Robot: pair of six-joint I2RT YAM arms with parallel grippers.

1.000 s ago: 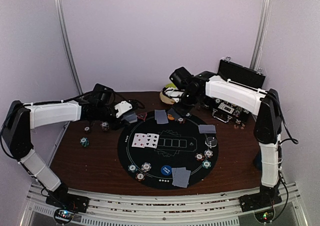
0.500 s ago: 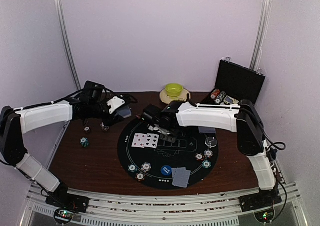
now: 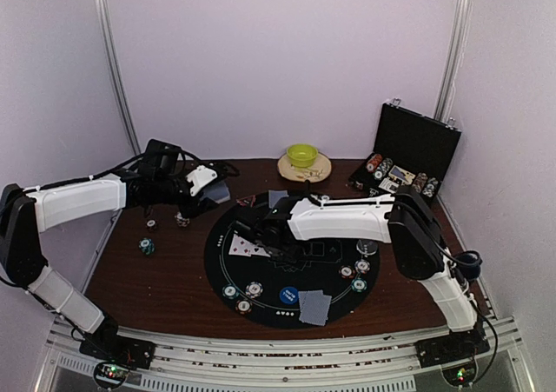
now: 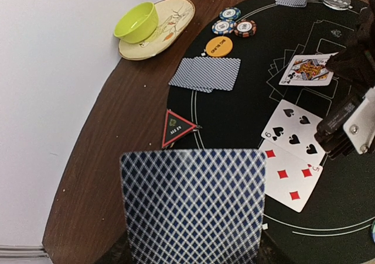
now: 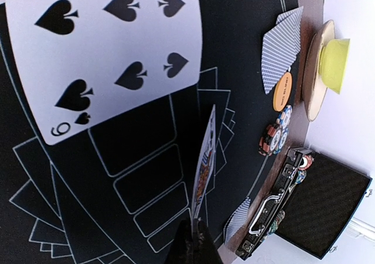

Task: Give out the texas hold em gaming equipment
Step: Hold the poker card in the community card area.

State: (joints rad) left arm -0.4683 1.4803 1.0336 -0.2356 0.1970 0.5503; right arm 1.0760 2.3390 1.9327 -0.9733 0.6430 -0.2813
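Note:
My left gripper [image 3: 207, 192] hovers over the table's left side, shut on grey-blue-backed playing cards [image 4: 193, 208] that fill the bottom of the left wrist view and hide its fingers. My right gripper [image 5: 194, 233] is shut on one face card [image 5: 204, 161], seen edge-on, just above the black mat [image 3: 300, 275] near its left centre. That face card [image 4: 307, 69] shows face up in the left wrist view. The six of spades [image 4: 296, 132] and five of diamonds [image 4: 288, 179] lie face up beside it. A red triangle marker [image 4: 174, 128], face-down cards [image 4: 208, 74], an orange disc [image 4: 218, 45] and striped chips [image 4: 234, 21] sit at the mat's far edge.
A green bowl [image 3: 302, 156] on its plate stands at the back. The open chip case [image 3: 408, 162] is at the back right and a dark blue mug [image 3: 467, 262] by the right arm. Chips [image 3: 243, 295], a blue disc [image 3: 288, 295] and face-down cards [image 3: 314, 307] line the mat's near edge.
My right arm swung from the back right by the case to the mat's left centre, carrying the face card. The left gripper shifted slightly left, still holding its cards.

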